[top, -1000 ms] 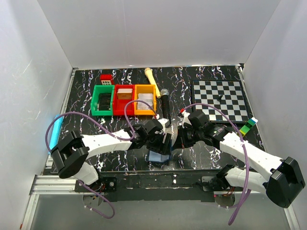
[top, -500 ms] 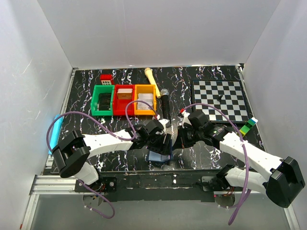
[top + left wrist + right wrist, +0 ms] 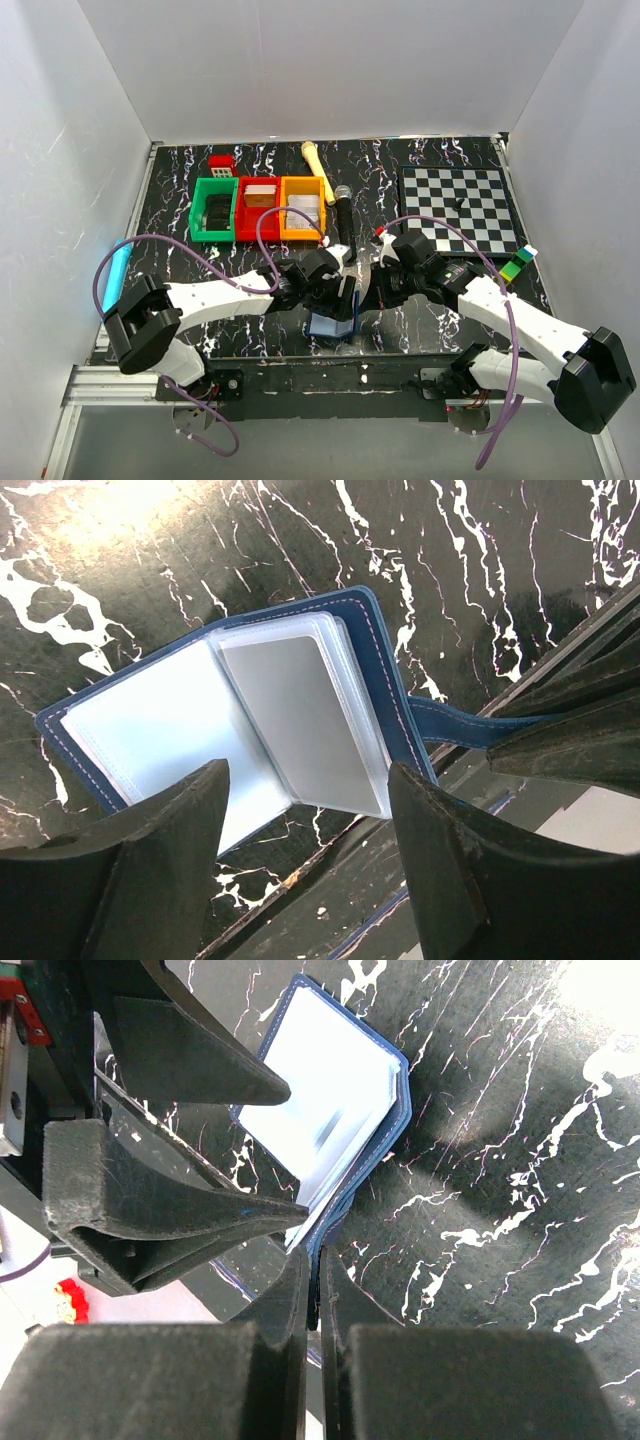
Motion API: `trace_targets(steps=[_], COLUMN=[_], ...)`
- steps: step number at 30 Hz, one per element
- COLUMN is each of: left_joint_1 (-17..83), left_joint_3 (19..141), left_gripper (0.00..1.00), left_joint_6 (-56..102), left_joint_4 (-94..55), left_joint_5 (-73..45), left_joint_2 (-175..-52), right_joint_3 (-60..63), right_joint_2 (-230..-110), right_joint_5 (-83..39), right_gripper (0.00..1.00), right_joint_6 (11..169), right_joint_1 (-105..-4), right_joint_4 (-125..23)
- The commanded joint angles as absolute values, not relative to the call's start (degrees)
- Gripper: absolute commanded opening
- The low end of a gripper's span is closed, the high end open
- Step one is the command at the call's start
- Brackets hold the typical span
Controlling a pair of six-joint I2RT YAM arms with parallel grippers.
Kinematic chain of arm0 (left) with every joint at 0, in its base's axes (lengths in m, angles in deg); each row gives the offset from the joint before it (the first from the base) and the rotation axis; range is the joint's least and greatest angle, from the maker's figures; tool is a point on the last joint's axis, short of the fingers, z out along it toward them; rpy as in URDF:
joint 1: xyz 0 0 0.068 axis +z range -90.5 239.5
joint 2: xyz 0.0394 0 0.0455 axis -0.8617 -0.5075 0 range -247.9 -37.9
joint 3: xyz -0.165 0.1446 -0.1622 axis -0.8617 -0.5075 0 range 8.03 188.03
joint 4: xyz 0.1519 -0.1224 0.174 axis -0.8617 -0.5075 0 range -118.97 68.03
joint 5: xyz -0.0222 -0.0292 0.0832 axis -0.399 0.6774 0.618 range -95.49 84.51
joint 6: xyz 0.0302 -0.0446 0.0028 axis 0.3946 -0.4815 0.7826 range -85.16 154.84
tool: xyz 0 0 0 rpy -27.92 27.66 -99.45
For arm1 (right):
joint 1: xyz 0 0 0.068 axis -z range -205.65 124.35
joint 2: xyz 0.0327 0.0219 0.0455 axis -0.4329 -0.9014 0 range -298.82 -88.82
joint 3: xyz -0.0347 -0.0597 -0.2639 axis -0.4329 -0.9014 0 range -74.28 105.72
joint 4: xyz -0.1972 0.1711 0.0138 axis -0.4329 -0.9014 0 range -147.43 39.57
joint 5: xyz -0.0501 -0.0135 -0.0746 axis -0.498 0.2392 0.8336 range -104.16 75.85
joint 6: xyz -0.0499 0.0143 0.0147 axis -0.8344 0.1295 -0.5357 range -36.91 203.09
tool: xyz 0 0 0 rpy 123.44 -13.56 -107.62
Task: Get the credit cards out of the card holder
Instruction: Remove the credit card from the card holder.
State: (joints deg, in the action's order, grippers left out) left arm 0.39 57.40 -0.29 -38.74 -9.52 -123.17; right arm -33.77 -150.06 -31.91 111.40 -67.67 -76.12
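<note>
Overhead: the small, flat navy-blue folding card holder (image 3: 330,326) was held open above the black marbled surface (image 3: 450,155), between both arms.
Left wrist: the left tool (image 3: 305,780) hung open directly above the pale, thin rectangular credit cards (image 3: 300,715), jaws spanning their short side; this arm was nearer.
Right wrist: the right tool (image 3: 311,1278) was pinched shut on the holder's navy edge.

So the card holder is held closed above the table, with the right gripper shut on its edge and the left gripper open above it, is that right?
Not quite: the card holder is held open, its pale inner faces showing in the left wrist view. The right gripper is indeed shut on its edge, the left gripper open above it.
</note>
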Motion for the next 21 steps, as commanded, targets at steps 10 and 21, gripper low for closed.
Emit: trace_targets(steps=[10,21], left_joint_1=[0.2,0.2], left_joint_3=[58.2,59.7], left_gripper=[0.63,0.63], left_joint_6=[-1.1,-0.8], left_joint_4=[-41.3,-40.4], left_joint_5=[-4.6,-8.6], left_joint_2=[-120.3,-122.8], right_joint_3=[-31.7,-31.8], right_joint_2=[-149.0,-148.9], right_joint_5=[-32.1,-32.3], right_gripper=[0.01,0.01], right_joint_6=[111.0,111.2], right_joint_1=[-67.9,-67.9], right_joint_4=[-75.7,-75.6])
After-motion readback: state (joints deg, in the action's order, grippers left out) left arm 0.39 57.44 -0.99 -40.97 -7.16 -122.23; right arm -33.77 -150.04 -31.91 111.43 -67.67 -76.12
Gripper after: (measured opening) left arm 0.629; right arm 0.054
